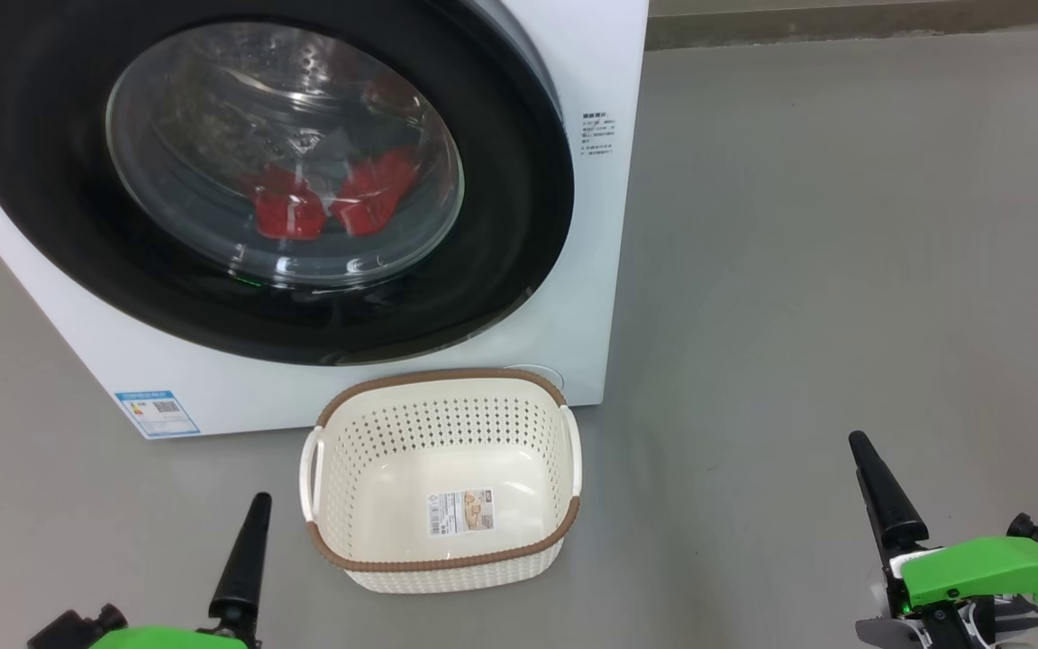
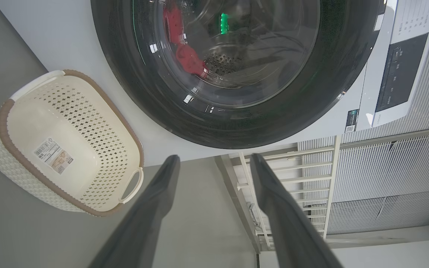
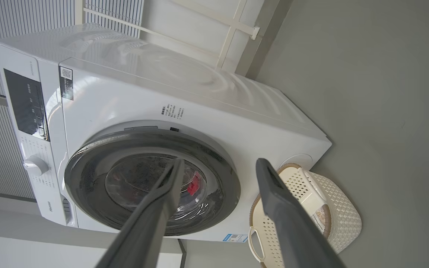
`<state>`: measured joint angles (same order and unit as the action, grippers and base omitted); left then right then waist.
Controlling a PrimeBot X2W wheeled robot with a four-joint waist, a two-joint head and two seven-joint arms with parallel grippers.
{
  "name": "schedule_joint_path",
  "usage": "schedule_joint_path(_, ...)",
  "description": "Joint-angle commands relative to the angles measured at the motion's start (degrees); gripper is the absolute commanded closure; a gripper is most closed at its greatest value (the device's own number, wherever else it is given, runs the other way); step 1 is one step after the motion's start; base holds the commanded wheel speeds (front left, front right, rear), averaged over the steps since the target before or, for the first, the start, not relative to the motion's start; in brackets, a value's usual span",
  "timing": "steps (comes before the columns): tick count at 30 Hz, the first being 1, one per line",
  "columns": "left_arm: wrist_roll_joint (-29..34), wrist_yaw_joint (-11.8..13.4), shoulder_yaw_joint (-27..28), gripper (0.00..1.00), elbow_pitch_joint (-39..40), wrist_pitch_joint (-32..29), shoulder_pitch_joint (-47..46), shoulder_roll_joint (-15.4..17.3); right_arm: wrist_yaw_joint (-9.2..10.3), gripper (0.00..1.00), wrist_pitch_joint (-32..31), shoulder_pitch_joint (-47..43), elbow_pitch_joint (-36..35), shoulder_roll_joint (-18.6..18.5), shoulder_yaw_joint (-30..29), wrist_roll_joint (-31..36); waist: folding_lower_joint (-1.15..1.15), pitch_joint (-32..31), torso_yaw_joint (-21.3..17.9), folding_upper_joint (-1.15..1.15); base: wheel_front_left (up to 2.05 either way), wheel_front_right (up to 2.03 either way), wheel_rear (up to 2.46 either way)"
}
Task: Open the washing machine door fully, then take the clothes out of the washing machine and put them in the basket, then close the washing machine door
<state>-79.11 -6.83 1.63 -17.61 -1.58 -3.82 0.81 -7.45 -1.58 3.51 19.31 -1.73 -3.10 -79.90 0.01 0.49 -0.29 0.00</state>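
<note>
door shut | clothes inside washer | basket just before washer | left gripper fingers apart, holding nothing | right gripper fingers apart, holding nothing

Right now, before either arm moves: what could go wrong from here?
1. The washing machine door is shut, and its glossy black rim shows no clear handle. A grasp may slip off it.
2. The basket sits right at the foot of the washing machine, just below the door. A low reach could knock it aside.
3. The clothes show as red clumps low behind the glass. One may get left behind or drop beside the basket.
</note>
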Motion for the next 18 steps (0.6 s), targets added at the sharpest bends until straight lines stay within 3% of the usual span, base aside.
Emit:
schedule_joint_path(1, 1.8, 0.2, 0.2, 0.0, 2.0, 0.6, -2.6, 0.7, -0.01, 0.0, 0.6, 2.9, -1.7, -0.8, 0.4, 1.9, -0.01, 0.0, 0.0, 0.0, 0.0, 0.0, 0.0)
schedule_joint_path(18, 18.3, 1.5, -2.2, 0.0, 4.3, 3.4, -4.6, 0.9, -0.01, 0.0, 3.5, 5.2, -1.2, -0.5, 1.8, 18.0, -0.01, 0.4, -0.1, 0.0, 0.0, 0.0, 0.0)
